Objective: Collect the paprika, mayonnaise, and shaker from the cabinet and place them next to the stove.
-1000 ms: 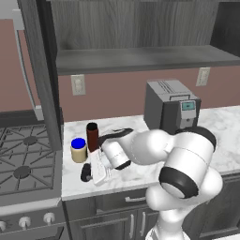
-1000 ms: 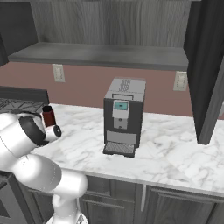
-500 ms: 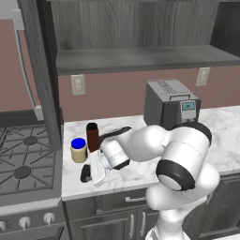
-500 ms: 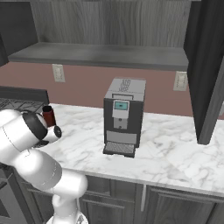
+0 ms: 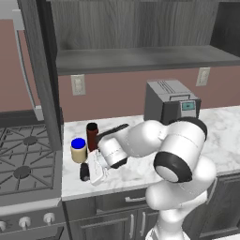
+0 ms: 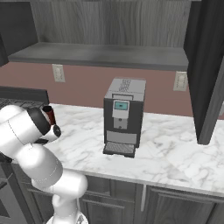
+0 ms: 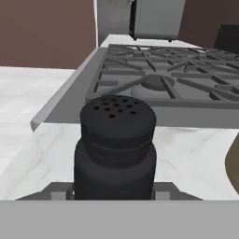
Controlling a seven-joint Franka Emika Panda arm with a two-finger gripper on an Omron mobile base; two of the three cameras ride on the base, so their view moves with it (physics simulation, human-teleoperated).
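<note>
The small black shaker [image 7: 116, 144] stands upright on the marble counter just right of the stove [image 5: 23, 164]. My gripper [image 5: 90, 174] is low around it, one fingertip at each side of its base [image 7: 114, 195]. I cannot make out a gap or a grip. Behind the shaker [image 5: 84, 171] stand the mayonnaise [image 5: 78, 150], a cream jar with a blue lid, and the paprika [image 5: 92, 136], a tall dark red bottle. The paprika's cap [image 6: 49, 113] peeks over my arm. The cabinet's grey shelf [image 5: 140, 58] hangs above.
A grey coffee machine [image 5: 171, 101] stands at the back of the counter, right of my arm. The stove's grates [image 7: 158, 84] lie just beyond the shaker. The counter's front edge [image 5: 103, 187] is close to the shaker. An open cabinet door [image 6: 205, 70] hangs at the right.
My arm's elbow has shifted slightly. The hand and the shaker stay at the same spot on the counter beside the stove.
</note>
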